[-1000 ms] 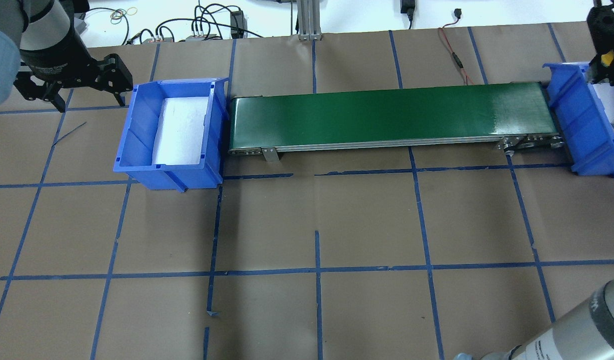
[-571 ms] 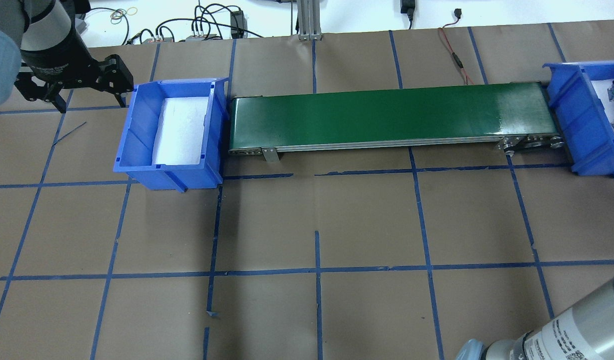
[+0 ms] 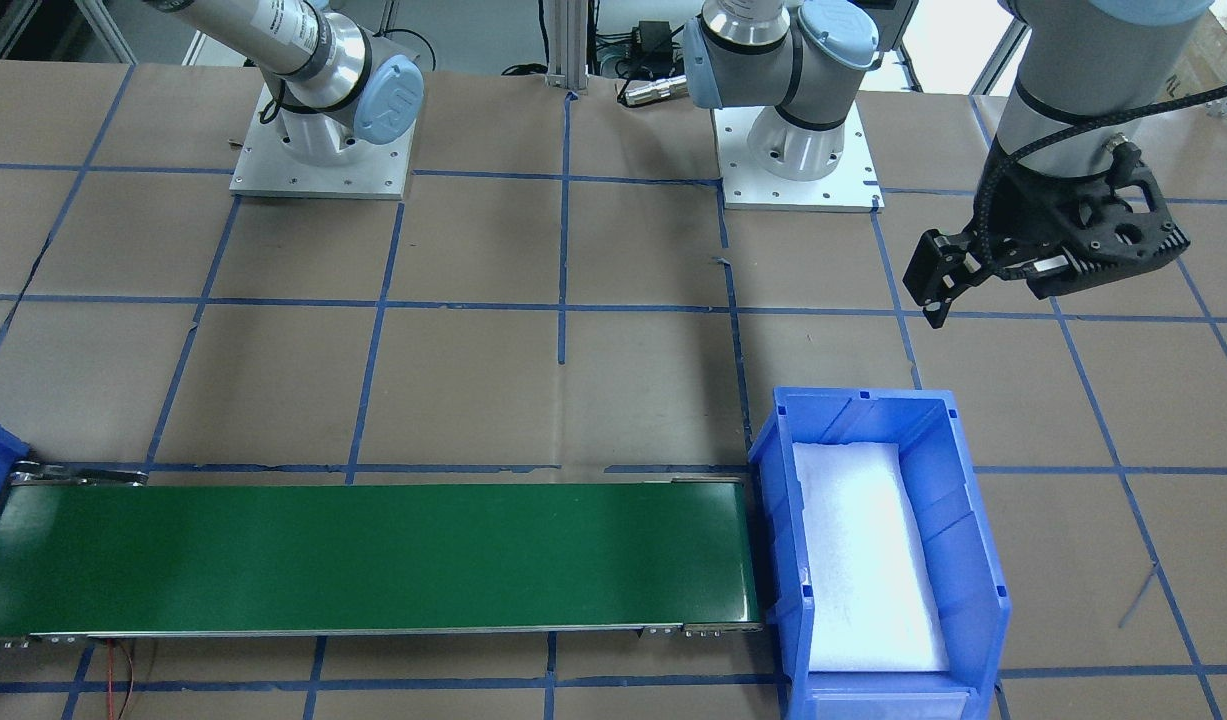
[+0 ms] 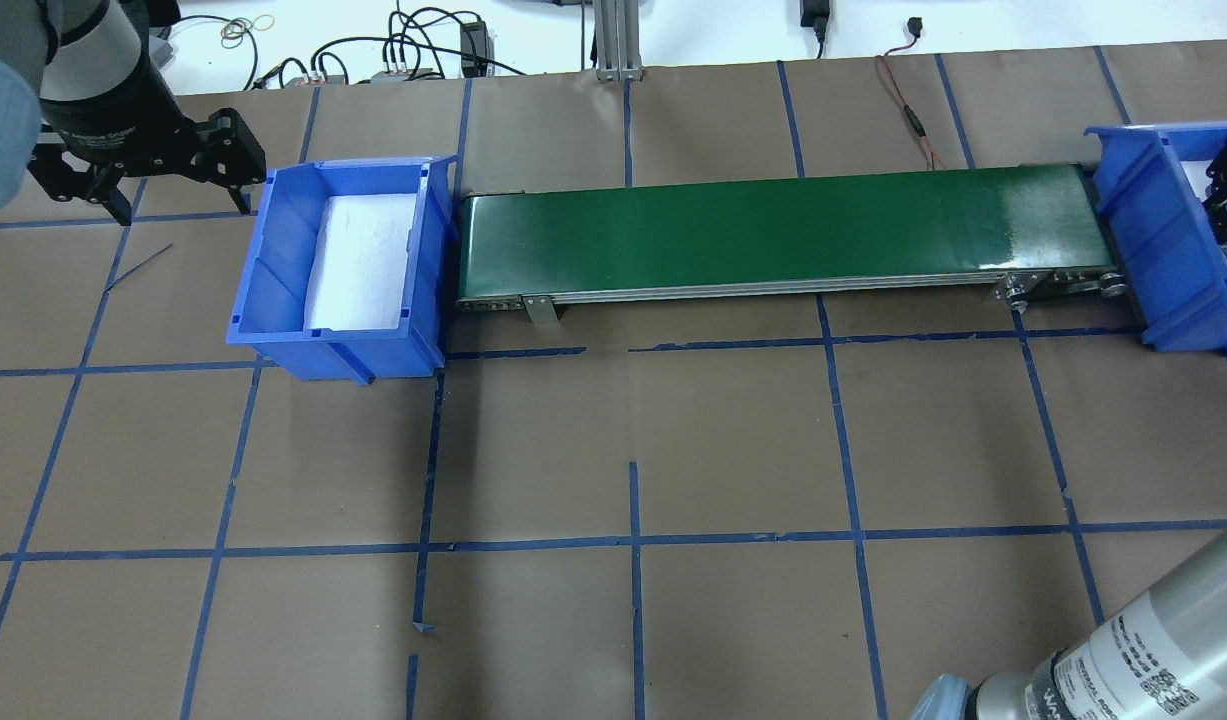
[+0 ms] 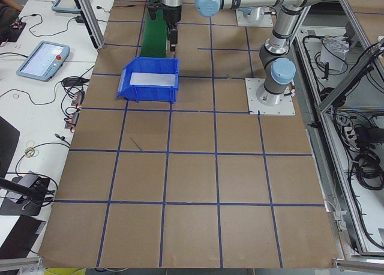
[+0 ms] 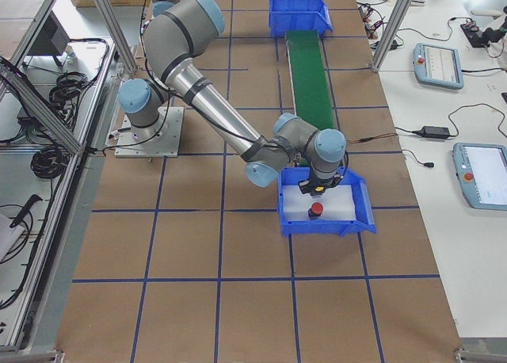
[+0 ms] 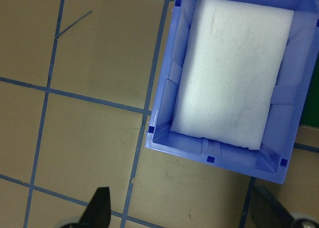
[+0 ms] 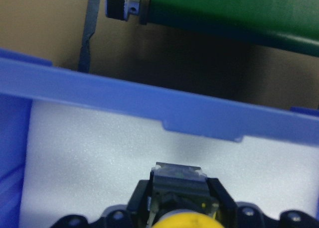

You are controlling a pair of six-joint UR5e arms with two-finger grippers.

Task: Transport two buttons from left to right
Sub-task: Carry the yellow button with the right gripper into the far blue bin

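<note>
You're nearly done: left bin [image 4: 273,300] empty, red button [image 6: 316,210] in the right bin [image 6: 360,208], right gripper [image 6: 317,192] gripping the yellow button [image 8: 192,220] inside it, left gripper [image 3: 993,280] hanging open

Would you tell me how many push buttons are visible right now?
2. The red-capped push button rests in the right-hand blue plastic bin; the yellow-capped push button is in the right gripper above that bin.

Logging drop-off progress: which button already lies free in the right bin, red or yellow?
The red button, on the foam beside the right gripper. The yellow button is held in that gripper.
</note>
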